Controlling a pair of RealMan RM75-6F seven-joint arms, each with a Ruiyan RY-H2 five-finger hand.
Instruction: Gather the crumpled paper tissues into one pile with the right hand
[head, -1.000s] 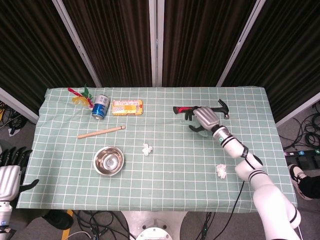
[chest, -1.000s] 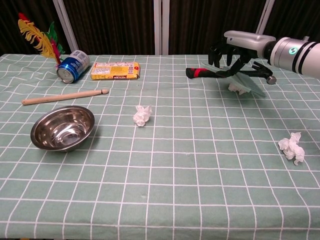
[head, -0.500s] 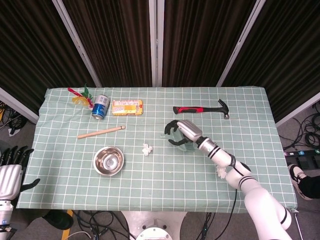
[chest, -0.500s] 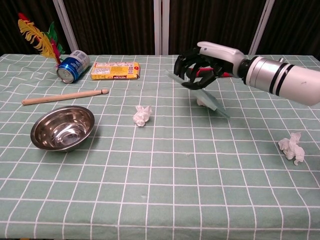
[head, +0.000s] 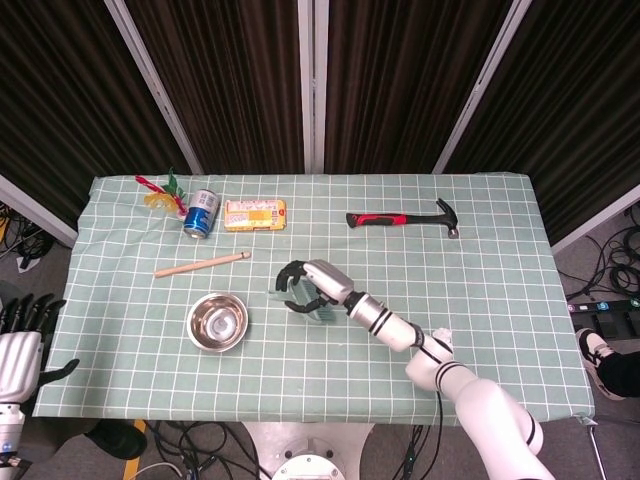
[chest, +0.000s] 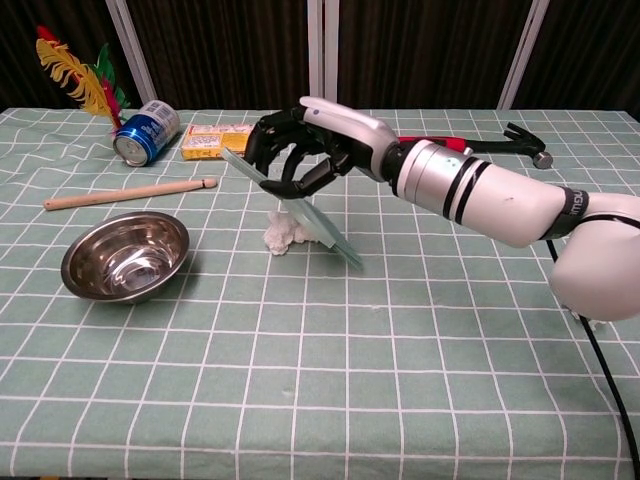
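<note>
The dark fingers of the right hand were curled around a thin see-through sheet, tilted over a crumpled tissue near the middle of the table. Another tissue lay near the front right edge, mostly hidden by the arm. The left hand hung off the front left corner, fingers spread. A metal bowl sat left of the middle tissue.

The right hand has swept left from the hammer to the middle tissue.
</note>
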